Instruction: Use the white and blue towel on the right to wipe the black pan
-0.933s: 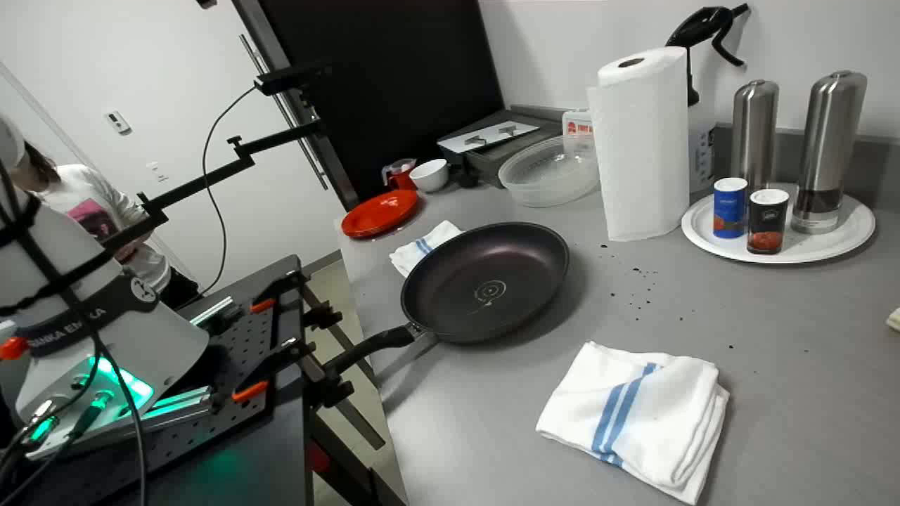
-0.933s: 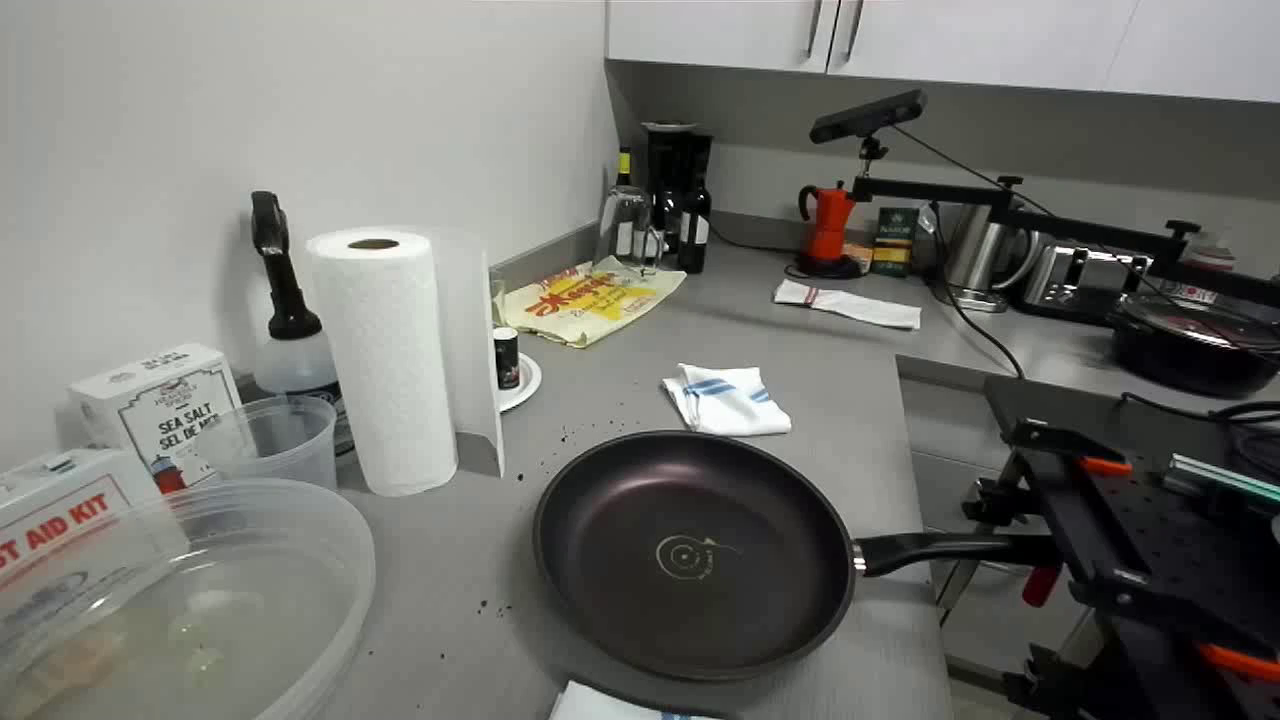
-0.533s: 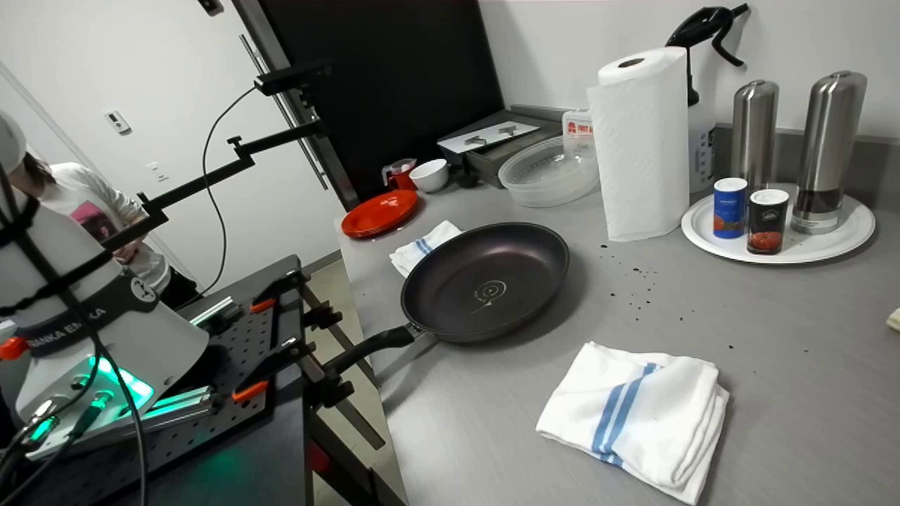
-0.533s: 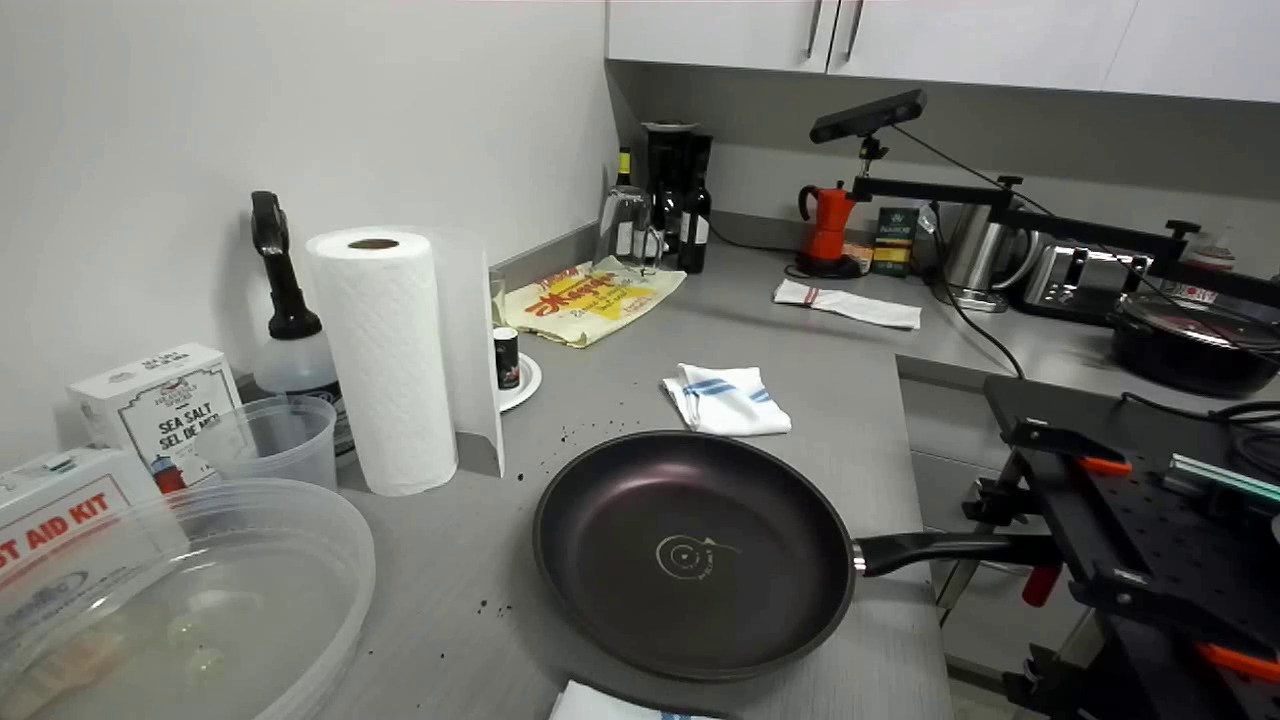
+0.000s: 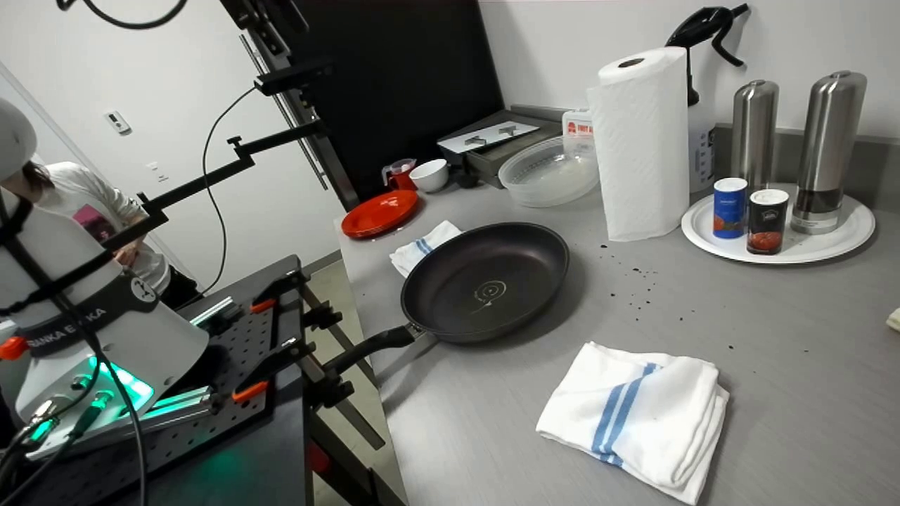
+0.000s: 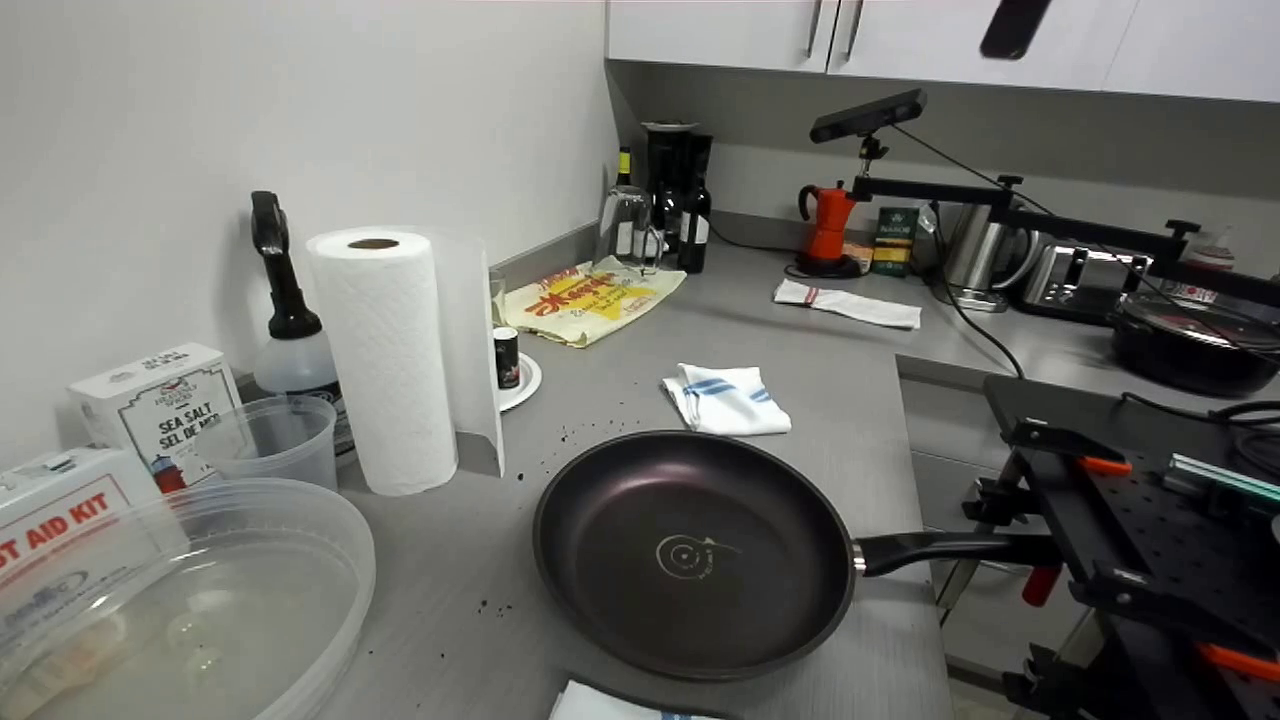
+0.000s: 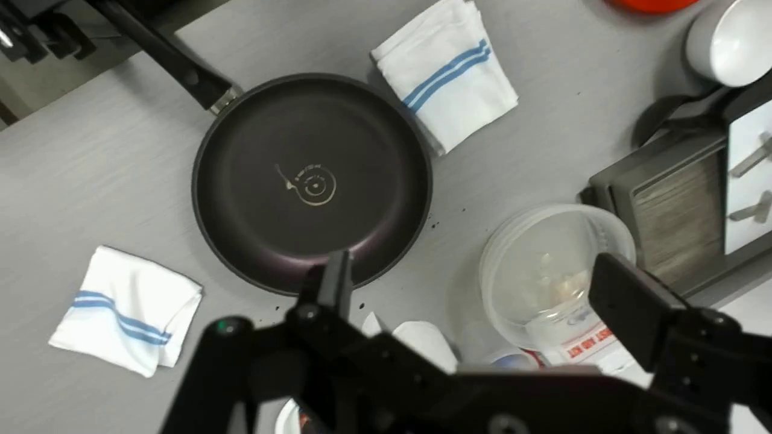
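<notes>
A black pan [image 5: 478, 302] lies on the grey counter, its handle over the edge; it also shows in an exterior view [image 6: 690, 610] and the wrist view [image 7: 313, 132]. A folded white towel with blue stripes [image 5: 661, 414] lies apart from the pan; it also shows in an exterior view [image 6: 725, 400] and the wrist view [image 7: 126, 310]. Another such towel [image 5: 422, 247] lies beside the pan, near the red plates; it is in the wrist view [image 7: 449, 78] and cut off in an exterior view [image 6: 610, 705]. My gripper [image 7: 473, 259] is open and empty, high above the counter.
A paper towel roll [image 5: 640, 147] stands behind the pan. Clear plastic tubs [image 6: 250, 600], a first aid box [image 6: 80, 520] and red plates [image 5: 380, 213] are nearby. A white plate [image 5: 854, 225] holds shakers and tall mills. Dark crumbs [image 5: 636, 270] are scattered on the counter.
My gripper has moved further into view at the top of both exterior views, down and rightward in the one where its tip showed before. The pan and towels have not moved.
</notes>
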